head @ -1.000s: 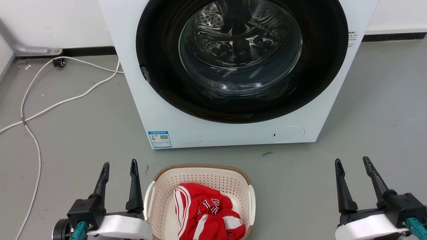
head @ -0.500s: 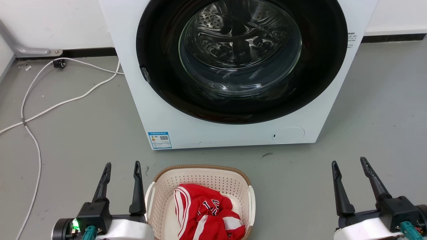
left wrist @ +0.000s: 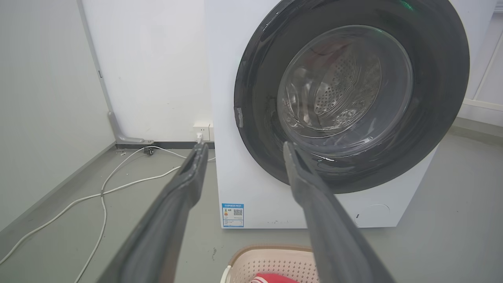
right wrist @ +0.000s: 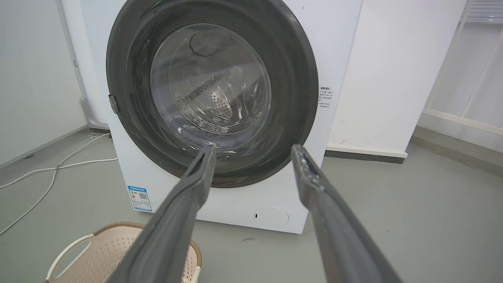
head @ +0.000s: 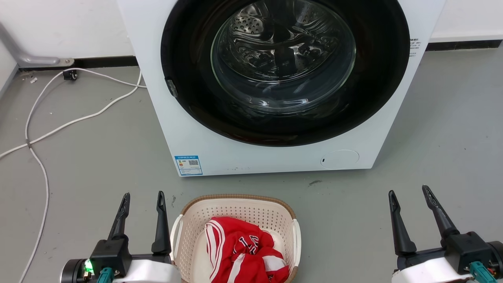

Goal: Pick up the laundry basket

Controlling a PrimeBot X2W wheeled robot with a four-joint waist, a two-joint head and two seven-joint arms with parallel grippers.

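Cream laundry basket point(head: 235, 208) just beside spread left fingers point(head: 161, 220), spread right fingers point(head: 397, 224) well apart

– How much of the basket point(head: 239, 210) can you make out from the head view?
– Not its near end. The bottom edge cuts it off, and a red cloth point(head: 239, 251) covers most of its floor.
– And from the wrists?
– In both, the bottom edge cuts the basket and a finger point(left wrist: 330, 236) lies across part of it.
– The washer point(head: 157, 98)?
– Its top runs past the top edge. The print on its sticker point(head: 188, 164) is too small to read.
– The arms?
– Cut off at the bottom edge, just behind the left gripper point(head: 143, 194) and the right gripper point(head: 408, 190).
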